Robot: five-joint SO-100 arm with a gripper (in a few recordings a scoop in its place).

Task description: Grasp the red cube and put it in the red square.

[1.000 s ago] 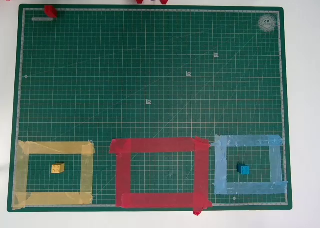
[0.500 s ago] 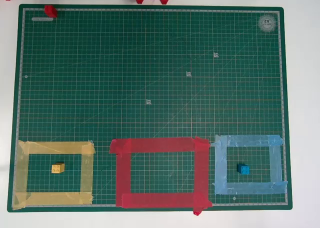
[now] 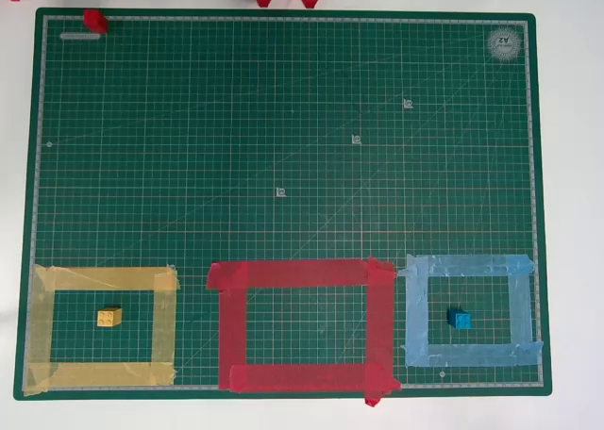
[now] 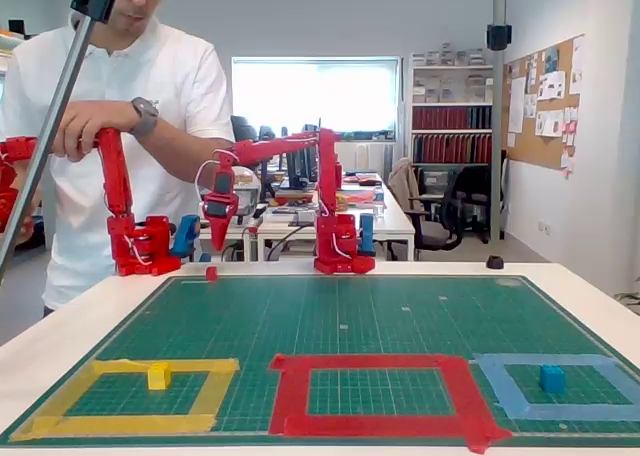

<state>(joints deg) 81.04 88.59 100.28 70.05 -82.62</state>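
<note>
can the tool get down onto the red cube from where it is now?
Probably yes. In the fixed view the tool hangs tip-down just above the red cube, which sits alone at the mat's far corner; nothing stands between them. The cube is very near the mat's edge.

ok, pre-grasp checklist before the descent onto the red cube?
1. Red cube located at the mat's far left corner in the overhead view: ok.
2. End effector above the red cube in the fixed view: ok side to side, depth alignment cannot tell.
3. End effector open enough: cannot tell.
4. Red square has nothing inside it: ok.
5. Yellow cube and blue cube sit in their own frames, away from the route: ok.
</note>
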